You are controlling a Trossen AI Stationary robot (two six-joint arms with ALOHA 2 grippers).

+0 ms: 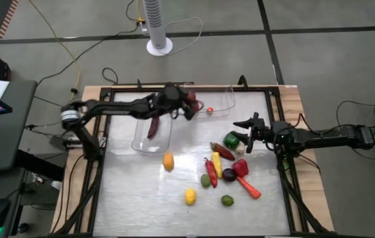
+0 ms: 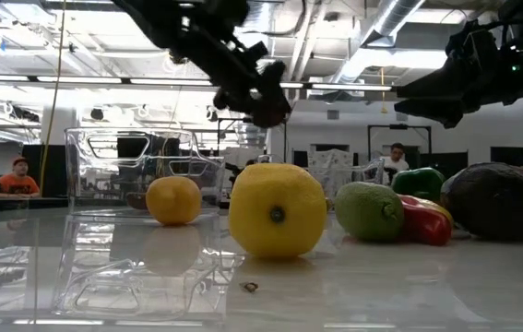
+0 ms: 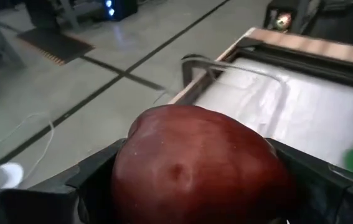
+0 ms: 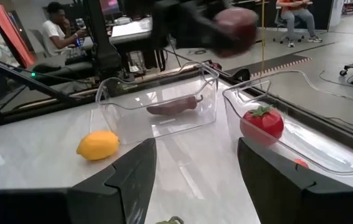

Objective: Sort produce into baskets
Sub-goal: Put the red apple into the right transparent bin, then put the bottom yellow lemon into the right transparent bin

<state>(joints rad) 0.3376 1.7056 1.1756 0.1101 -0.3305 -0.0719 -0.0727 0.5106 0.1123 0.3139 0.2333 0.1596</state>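
Note:
My left gripper (image 1: 188, 104) is shut on a dark red round fruit (image 3: 201, 165) and hangs above the table between the two clear bins, near the far edge. One bin (image 1: 153, 132) holds a long dark red pepper (image 4: 176, 106). The other bin (image 1: 219, 100) holds a small red tomato (image 4: 262, 123). My right gripper (image 1: 245, 129) is open and empty, just right of a green pepper (image 1: 232, 140). The remaining produce lies in a loose pile (image 1: 223, 170) on the table. My left gripper pinches the dark red fruit by its two opposite sides (image 3: 126, 174) between its two fingers. The fingers come from the table's left, roughly level. The fruit is lifted clear, well above the bins, as the right wrist view (image 4: 235, 22) shows.
An orange (image 1: 168, 160), a yellow lemon (image 1: 190, 196) and a green lime (image 1: 227, 199) lie apart on the near half of the table. A carrot (image 1: 248, 187) and several peppers lie near my right gripper. A dark frame (image 1: 174, 87) runs along the table's edges.

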